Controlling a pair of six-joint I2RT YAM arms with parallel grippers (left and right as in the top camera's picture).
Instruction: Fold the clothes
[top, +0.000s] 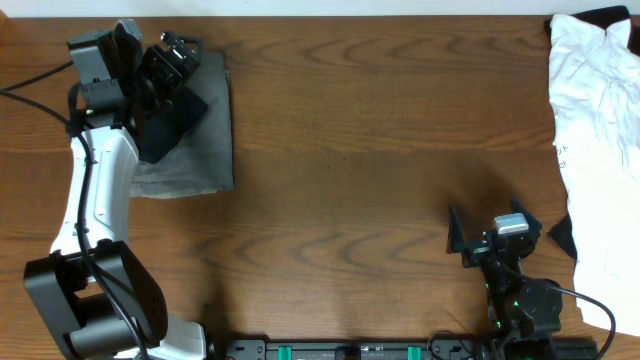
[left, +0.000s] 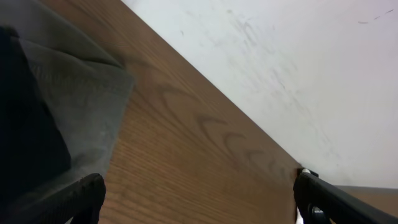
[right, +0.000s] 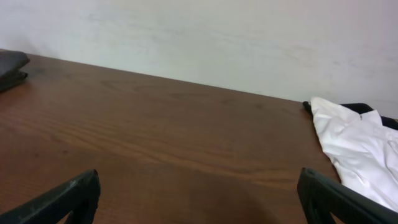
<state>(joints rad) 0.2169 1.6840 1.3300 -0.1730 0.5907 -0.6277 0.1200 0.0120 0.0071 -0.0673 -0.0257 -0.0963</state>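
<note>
Wood-grain table (top: 340, 150): left gripper (left: 208, 202) gapes empty above grey-green trousers (top: 205, 120) (folded), right gripper (right: 199, 198) equally wide and empty near the white garment (top: 590, 120).

Black T-shirt (top: 172, 126) (partly beneath left arm (top: 95, 195))

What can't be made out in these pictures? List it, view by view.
Black cloth: left wrist view, blurred and cut by the left edge; overhead, the left arm covers most of it.
Trousers: overhead, partly under that arm.
White garment: overhead, cut by the right edge.
Dark fabric: overhead, mostly under the white garment; unidentifiable.
</note>
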